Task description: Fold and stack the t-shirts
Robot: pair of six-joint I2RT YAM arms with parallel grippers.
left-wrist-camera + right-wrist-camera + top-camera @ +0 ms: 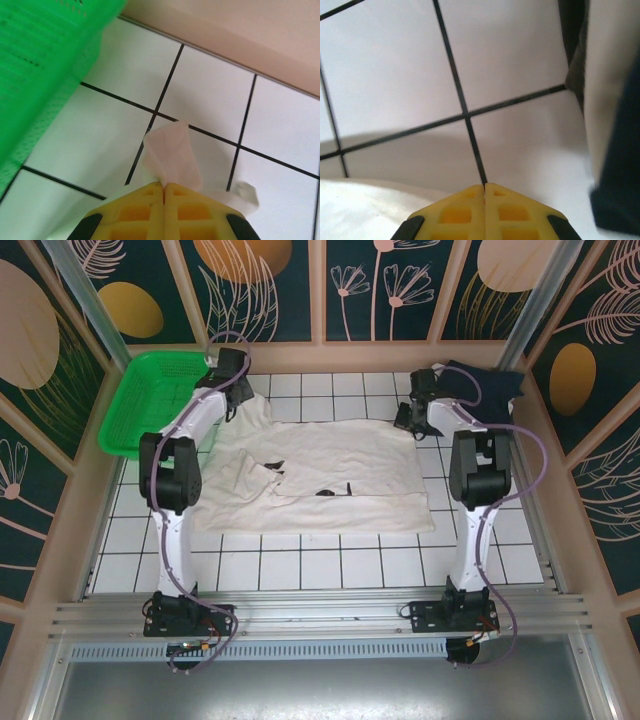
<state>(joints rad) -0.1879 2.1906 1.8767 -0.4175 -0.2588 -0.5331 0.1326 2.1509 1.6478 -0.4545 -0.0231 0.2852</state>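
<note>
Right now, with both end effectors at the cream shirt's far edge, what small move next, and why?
Probably lift both slightly and draw the far edge toward the near one. The left end effector is shut on a pinch of the cream shirt, which lies spread open; the right end effector is shut beside its cloth, grip unclear.

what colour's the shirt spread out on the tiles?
The t-shirt is off-white; top external view shows it best.
</note>
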